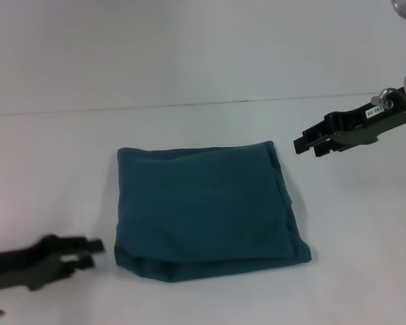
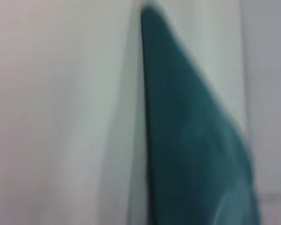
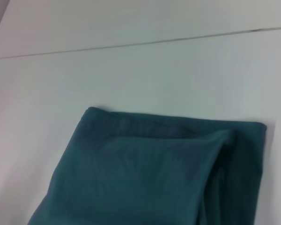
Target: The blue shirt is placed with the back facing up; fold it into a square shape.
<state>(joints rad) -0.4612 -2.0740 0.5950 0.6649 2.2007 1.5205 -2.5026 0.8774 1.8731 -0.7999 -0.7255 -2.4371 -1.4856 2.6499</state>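
Observation:
The blue shirt (image 1: 206,210) lies folded into a rough square in the middle of the white table, plain side up, with stacked layers showing along its near edge. My left gripper (image 1: 98,252) is low at the near left, just clear of the shirt's near left corner, nearly closed and empty. My right gripper (image 1: 304,145) hovers beside the far right corner, apart from the cloth and holding nothing. In the left wrist view the shirt (image 2: 192,154) appears as a blurred teal wedge. The right wrist view looks down on the shirt (image 3: 145,178) and its folded edge.
The white table (image 1: 54,169) spreads on all sides of the shirt. A thin seam crosses it behind the shirt.

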